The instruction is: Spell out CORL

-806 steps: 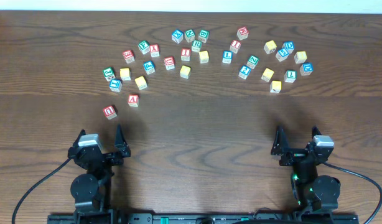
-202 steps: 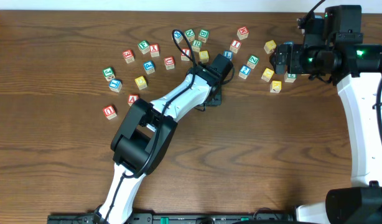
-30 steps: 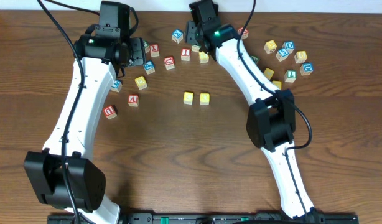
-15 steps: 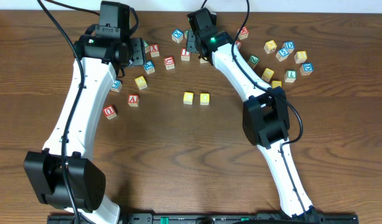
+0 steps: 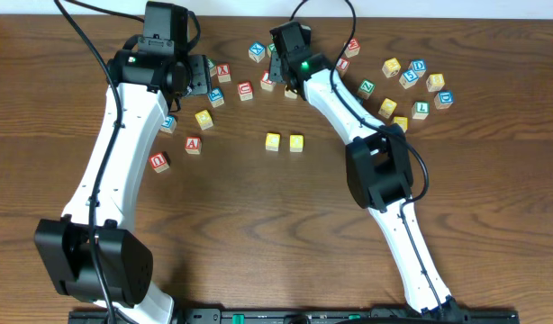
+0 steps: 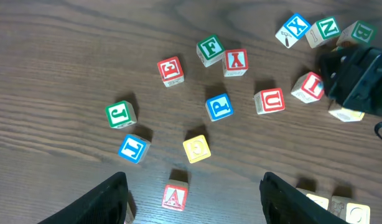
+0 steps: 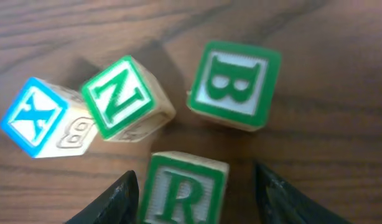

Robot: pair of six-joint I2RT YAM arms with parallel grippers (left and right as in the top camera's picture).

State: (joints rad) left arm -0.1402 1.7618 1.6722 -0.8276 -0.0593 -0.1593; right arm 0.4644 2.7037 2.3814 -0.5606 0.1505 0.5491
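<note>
Two yellow-topped cubes (image 5: 273, 141) (image 5: 296, 142) sit side by side at mid-table. The white cube with a green R (image 7: 185, 190) lies between the fingers of my right gripper (image 7: 196, 174), which is open. Its left finger is close against the cube and a gap shows on the right. Overhead, that gripper (image 5: 278, 65) covers the R cube at the back centre. A cube lettered L (image 5: 421, 107) lies in the right cluster. My left gripper (image 6: 194, 180) hangs open above the left cluster, holding nothing, and shows overhead too (image 5: 200, 76).
Green N (image 7: 125, 93), green B (image 7: 236, 84) and blue X (image 7: 35, 118) cubes crowd just beyond the R. A red A cube (image 6: 175, 196) lies below the left gripper among several loose cubes. More cubes are scattered at the back right (image 5: 412, 76).
The right gripper has moved far left and down over the back cubes and its jaws have narrowed around the R cube. The left arm has moved toward the back.
</note>
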